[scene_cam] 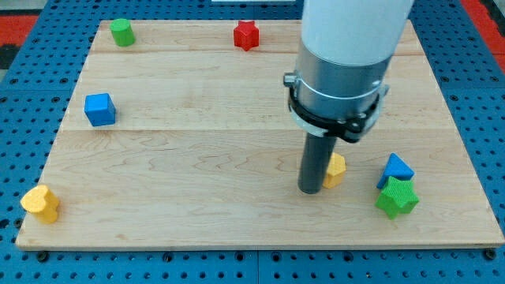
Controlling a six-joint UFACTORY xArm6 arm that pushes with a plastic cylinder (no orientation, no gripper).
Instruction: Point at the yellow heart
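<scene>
You'll see my tip [311, 190] touching a yellow block [336, 170]; the yellow heart [41, 203] sits far off at nine o'clock. No jaws in view.

Red star [246, 35], blue cube [100, 109], green cylinder [121, 32]

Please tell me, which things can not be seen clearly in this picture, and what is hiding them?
- Yellow block beside my tip, camera view: the rod covers its left part, so its shape is unclear, and contact cannot be judged.
- Blue block, camera view: the green star overlaps its lower edge.
- The arm above the white cylinder, camera view: cut off by the view's top edge.
</scene>
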